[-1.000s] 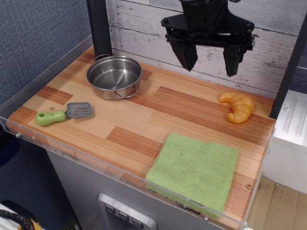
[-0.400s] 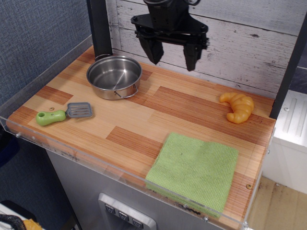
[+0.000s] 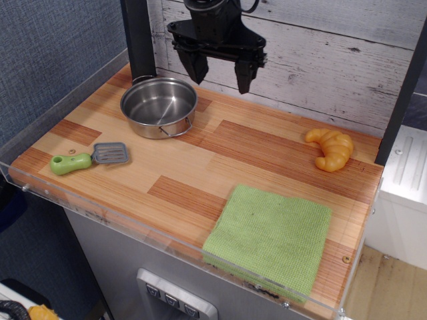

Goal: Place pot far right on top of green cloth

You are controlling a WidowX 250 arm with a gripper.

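The small shiny steel pot [image 3: 159, 107] stands upright and empty at the back left of the wooden counter, its wire handle toward the front right. The lime-green waffle cloth [image 3: 270, 237] lies flat at the front right, near the counter's edge. My black gripper [image 3: 220, 77] hangs open and empty above the back of the counter, just right of and above the pot's far rim, touching nothing.
A grey spatula with a green handle [image 3: 89, 158] lies at the front left. A yellow croissant toy [image 3: 330, 148] lies at the back right. A black post [image 3: 139, 37] stands behind the pot. A clear plastic rim [image 3: 133, 227] edges the counter.
My gripper has moved left along the back of the counter, from above the right-middle to beside the pot. It stays open. Nothing else moved.
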